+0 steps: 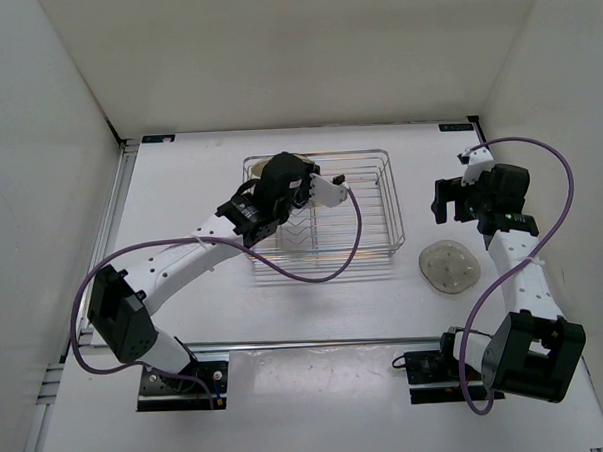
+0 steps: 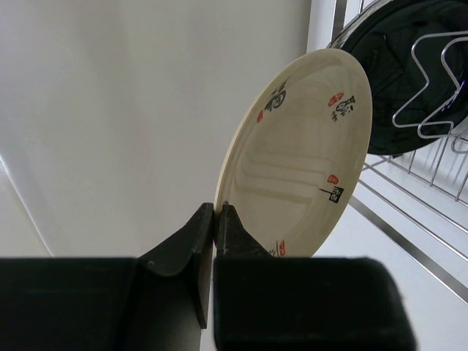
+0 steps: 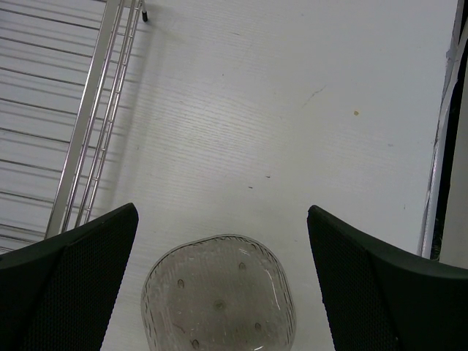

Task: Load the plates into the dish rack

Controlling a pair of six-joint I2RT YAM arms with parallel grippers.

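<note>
One white table (image 1: 315,315), white walls (image 1: 294,46) — dish rack (image 1: 370,198)

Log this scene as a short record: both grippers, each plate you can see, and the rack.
left gripper: shut on the rim of the cream round plate with red and black marks, held on edge
glossy black round plate: standing in the silver wire dish rack, at its wire dividers
right gripper: open, empty
translucent grey speckled plate: flat on the white table, right of the rack, below the right gripper
</note>
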